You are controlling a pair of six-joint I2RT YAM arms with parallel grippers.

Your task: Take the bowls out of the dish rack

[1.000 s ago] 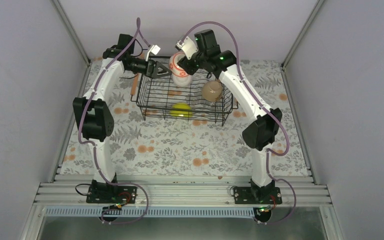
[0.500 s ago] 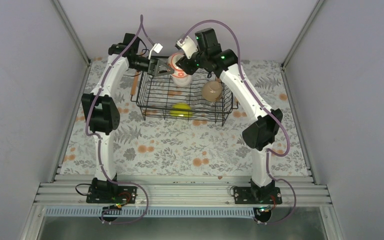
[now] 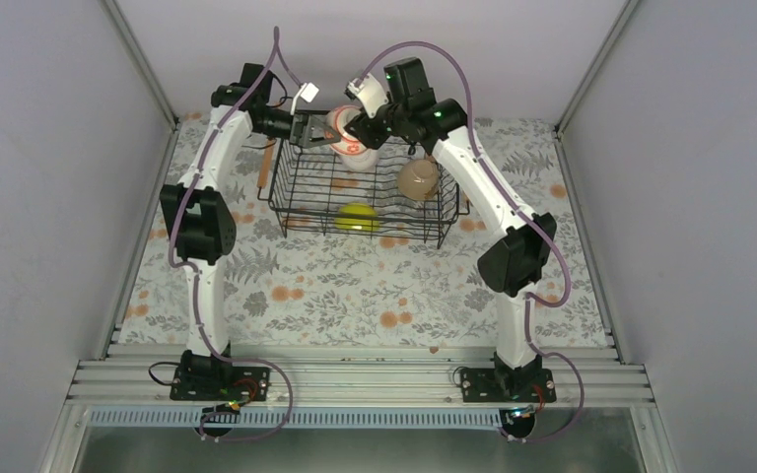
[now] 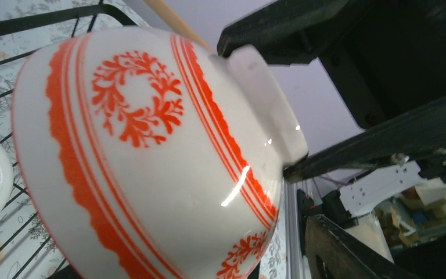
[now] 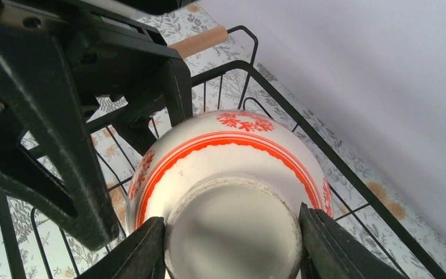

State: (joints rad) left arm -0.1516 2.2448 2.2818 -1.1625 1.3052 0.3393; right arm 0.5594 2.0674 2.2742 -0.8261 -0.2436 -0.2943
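Above the dish rack (image 3: 301,197), right gripper (image 5: 232,247) clamps the patterned bowl (image 5: 226,151); left gripper (image 3: 323,130) flanks it, hold unclear.

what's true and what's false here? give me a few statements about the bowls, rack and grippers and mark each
The right gripper clamps the patterned bowl by its foot ring. True.
The yellow-green bowl lies outside the dish rack. False: it lies inside the dish rack.
A tan bowl sits in the dish rack. True.
The patterned bowl's markings are blue. False: they are red-orange.
The left gripper is far from the patterned bowl. False: it is right beside it.
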